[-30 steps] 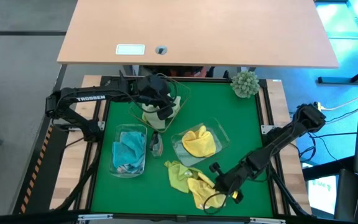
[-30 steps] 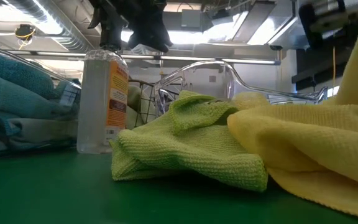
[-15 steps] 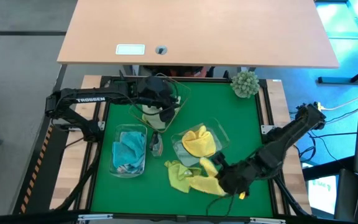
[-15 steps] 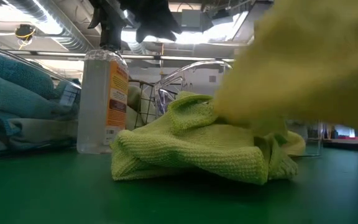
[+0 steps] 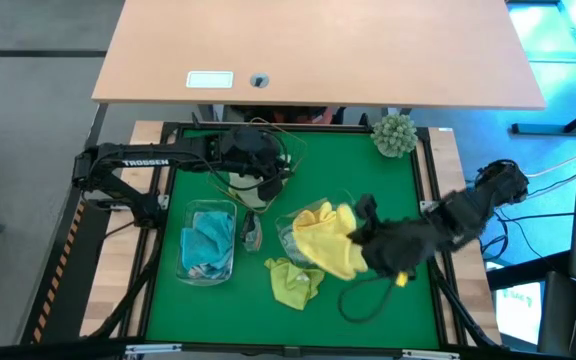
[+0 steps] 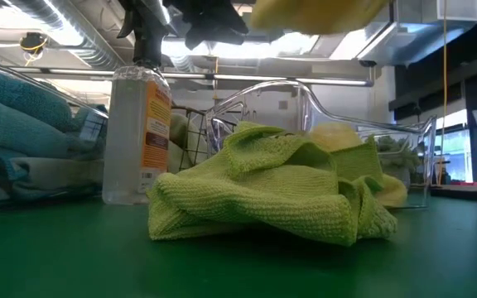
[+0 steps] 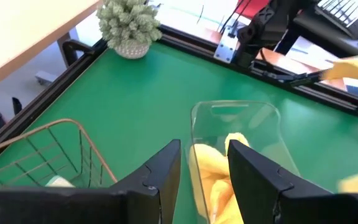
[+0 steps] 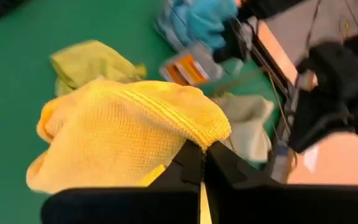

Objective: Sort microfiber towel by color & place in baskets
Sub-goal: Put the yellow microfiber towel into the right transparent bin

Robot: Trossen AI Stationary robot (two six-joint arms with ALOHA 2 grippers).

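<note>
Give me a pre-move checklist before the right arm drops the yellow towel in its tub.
1. Grip: right hand shut on the yellow towel, lifted off the table. ok.
2. Target: clear tub already holds a yellow cloth, colour matches. ok.
3. Position: towel hangs at the tub's right edge, not centred over it. not ok.
4. Lime green towel lies apart on the mat, not dragged along. ok.
5. Left hand open, over the wire basket, away from the drop path. ok.
6. Room left in the tub: cannot tell.
</note>
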